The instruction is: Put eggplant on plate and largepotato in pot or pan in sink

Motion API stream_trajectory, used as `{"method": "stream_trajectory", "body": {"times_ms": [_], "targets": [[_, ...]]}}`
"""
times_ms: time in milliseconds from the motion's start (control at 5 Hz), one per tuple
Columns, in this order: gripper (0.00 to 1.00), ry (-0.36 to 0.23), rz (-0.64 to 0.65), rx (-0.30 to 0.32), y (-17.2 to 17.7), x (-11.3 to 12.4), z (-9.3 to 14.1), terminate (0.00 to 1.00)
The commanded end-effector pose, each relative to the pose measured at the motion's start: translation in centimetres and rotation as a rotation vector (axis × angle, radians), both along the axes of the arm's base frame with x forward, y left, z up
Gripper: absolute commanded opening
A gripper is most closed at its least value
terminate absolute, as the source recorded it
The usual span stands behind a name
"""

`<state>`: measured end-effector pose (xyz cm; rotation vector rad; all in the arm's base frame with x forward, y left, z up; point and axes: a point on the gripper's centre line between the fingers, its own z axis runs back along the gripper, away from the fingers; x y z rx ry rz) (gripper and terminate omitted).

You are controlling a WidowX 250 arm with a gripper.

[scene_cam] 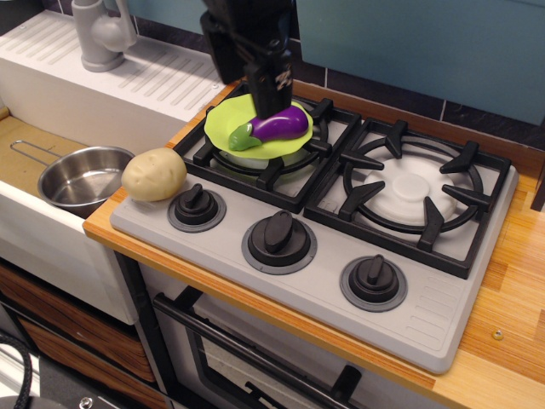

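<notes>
Purple eggplant (274, 128) lies on the green plate (223, 126). Steel pan (83, 177) in the sink (25, 149) is empty; the potato (154, 174) sits beside it. The jaws of the gripper (274, 85) stand open.

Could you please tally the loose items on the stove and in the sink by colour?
Purple: 1, eggplant
Lime green: 1, plate
Beige: 1, potato
Silver: 1, pan
Total: 4
</notes>
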<state>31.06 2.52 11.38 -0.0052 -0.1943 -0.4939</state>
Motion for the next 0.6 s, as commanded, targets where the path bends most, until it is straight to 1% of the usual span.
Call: {"method": "stream_trajectory", "body": {"times_ms": [0,200,400], "targets": [[1.0,-0.048,-0.006,0.007,-0.3,1.0,1.5,0.0],[1.0,-0.048,-0.006,0.007,-0.3,1.0,1.5,0.0],[1.0,-0.102,-0.032,0.061,0.7,-0.3,0.6,0.0]]}}
